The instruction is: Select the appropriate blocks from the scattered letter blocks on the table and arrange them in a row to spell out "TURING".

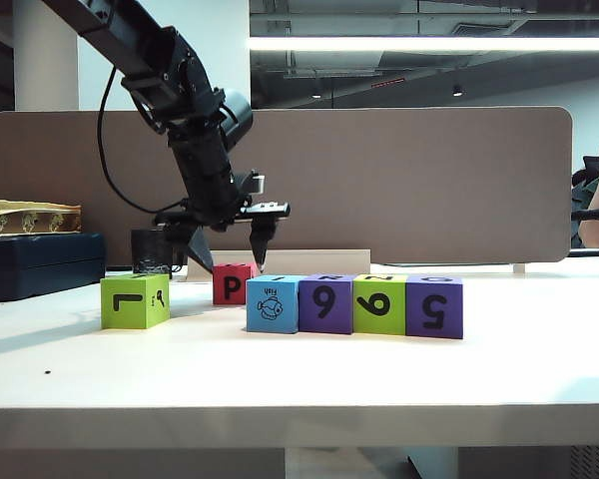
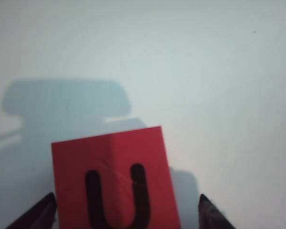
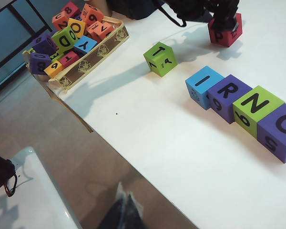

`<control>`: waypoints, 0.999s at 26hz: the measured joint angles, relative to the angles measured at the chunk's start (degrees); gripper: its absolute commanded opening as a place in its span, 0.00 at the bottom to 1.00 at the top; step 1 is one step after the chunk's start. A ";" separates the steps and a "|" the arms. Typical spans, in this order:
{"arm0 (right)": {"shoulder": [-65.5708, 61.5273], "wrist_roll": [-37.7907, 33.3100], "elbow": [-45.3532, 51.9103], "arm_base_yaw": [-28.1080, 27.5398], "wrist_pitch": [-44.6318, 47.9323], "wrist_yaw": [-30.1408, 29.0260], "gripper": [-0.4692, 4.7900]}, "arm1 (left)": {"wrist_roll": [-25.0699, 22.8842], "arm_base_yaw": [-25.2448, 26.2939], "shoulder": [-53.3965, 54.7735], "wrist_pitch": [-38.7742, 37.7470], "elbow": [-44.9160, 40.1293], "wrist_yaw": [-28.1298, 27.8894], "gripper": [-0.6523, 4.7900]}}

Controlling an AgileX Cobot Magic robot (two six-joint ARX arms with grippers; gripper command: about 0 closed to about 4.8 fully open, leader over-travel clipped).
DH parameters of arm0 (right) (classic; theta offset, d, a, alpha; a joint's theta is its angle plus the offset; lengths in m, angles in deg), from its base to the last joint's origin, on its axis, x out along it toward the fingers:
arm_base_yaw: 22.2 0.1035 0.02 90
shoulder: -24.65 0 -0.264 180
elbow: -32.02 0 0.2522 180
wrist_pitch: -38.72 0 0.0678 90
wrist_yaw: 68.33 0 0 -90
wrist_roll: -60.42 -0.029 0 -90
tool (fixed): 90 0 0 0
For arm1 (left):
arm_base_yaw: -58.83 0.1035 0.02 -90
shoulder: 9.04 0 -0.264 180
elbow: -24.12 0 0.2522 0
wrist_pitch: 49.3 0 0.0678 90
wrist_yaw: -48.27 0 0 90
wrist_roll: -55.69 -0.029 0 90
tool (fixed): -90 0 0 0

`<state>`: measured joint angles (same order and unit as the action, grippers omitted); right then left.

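Nearest the exterior camera is the thick pale front edge of the worktop (image 1: 299,409). Six letter blocks are seen on it. Four are lined up in a row, touching side by side: a blue block (image 1: 273,304) with a fish picture and the tiny word "Fish", a purple block (image 1: 325,303) marked 6 on its front, a lime green block (image 1: 379,303) also marked 6 or 9, and a second purple block (image 1: 434,306) marked 5. From the right wrist view their tops are read as I, R, N and G.

A second lime green block (image 1: 135,300) is set apart to the left of the row; a T is shown on its top in the right wrist view. A red block (image 1: 233,283) is placed just behind the left end of the row, with a P on its front and a big black U on top in the left wrist view.

The left pincer (image 1: 230,261) is held spread wide, one dark finger (image 2: 38,214) on each side of the red block, not pressed against it.

The right pincer is shut, with nothing in it.

A box (image 3: 81,64) full of many more colored blocks is seen at the worktop's far left. A black mug (image 1: 152,251) is placed behind the green T block.
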<state>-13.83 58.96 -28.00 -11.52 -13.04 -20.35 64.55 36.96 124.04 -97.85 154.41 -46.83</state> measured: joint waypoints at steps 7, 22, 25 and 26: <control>0.02 0.00 0.00 0.02 -0.04 0.00 0.09 | 0.00 0.24 0.92 -0.57 0.00 -0.09 0.74; 0.00 0.00 0.00 0.02 -0.02 0.02 0.09 | -0.48 0.22 0.04 -3.69 -0.22 -0.02 0.60; 0.00 0.00 0.00 0.02 -0.02 0.00 0.09 | -1.64 0.20 -3.06 -7.58 -0.33 -0.02 0.60; 0.00 0.00 0.00 0.02 -0.02 0.00 0.09 | -1.90 0.22 -4.11 -8.61 -0.31 -0.02 0.60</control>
<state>-13.83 58.96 -28.00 -11.50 -13.06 -20.35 62.65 37.18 119.93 -106.46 154.10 -46.85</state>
